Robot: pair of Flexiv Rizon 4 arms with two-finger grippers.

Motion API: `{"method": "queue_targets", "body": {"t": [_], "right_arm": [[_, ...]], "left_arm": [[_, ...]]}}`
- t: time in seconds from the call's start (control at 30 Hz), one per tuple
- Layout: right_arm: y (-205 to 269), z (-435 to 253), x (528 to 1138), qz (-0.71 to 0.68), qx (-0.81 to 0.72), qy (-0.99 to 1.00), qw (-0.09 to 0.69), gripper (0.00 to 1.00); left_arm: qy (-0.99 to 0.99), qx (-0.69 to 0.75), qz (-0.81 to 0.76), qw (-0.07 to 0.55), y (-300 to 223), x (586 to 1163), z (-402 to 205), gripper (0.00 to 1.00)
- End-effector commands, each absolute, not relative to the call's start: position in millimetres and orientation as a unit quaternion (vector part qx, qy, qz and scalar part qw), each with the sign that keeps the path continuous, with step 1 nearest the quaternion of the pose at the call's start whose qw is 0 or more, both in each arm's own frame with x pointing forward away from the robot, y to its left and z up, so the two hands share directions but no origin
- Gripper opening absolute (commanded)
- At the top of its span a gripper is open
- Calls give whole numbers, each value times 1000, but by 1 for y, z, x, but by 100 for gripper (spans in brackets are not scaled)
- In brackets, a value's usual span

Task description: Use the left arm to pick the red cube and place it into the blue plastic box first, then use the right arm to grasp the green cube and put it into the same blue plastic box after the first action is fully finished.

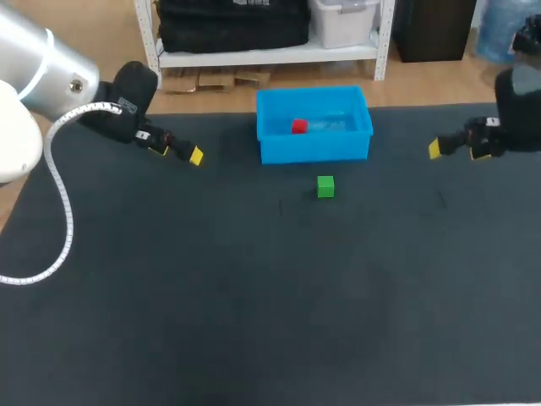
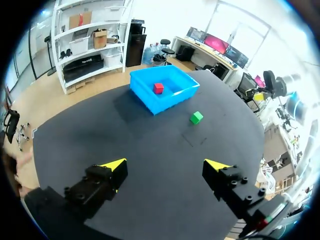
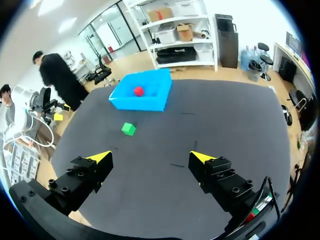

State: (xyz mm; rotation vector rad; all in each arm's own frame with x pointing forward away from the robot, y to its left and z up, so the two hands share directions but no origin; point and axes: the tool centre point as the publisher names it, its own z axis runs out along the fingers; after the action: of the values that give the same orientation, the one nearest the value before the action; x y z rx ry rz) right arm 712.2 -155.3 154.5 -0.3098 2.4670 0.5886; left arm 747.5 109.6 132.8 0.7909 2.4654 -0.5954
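One black counter (image 1: 211, 321) carries everything. Over it hang my left arm (image 1: 51, 68), off to the box's left, and my right arm (image 1: 520, 106), off to its right, both well apart from it. The blue box (image 1: 314, 150) sits at the far middle of the counter. My left tool (image 2: 165, 165) stands wide open above bare counter, and my right tool (image 3: 150, 157) is spread wide too. The red cube (image 1: 298, 126) lies inside the box, toward its left side. The green cube (image 1: 325, 186) rests on the counter near the box's front wall, not touching it.

Head camera overhead; both wrist cameras low, facing shared blue box (image 1: 313, 150)
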Motion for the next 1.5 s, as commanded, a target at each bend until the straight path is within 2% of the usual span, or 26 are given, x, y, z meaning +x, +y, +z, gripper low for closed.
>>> {"method": "queue_targets", "body": {"t": [0.03,0.93,1.5], "right_arm": [[-145,160,717,182,-110,937,277,100],[-102,161,732,116,-103,967,202,100],[-81,150,734,102,-74,976,180,100]], "left_arm": [[901,288,-217,241,110,746,133,100],[901,288,-217,241,110,746,133,100],[901,288,-217,241,110,746,133,100]]}}
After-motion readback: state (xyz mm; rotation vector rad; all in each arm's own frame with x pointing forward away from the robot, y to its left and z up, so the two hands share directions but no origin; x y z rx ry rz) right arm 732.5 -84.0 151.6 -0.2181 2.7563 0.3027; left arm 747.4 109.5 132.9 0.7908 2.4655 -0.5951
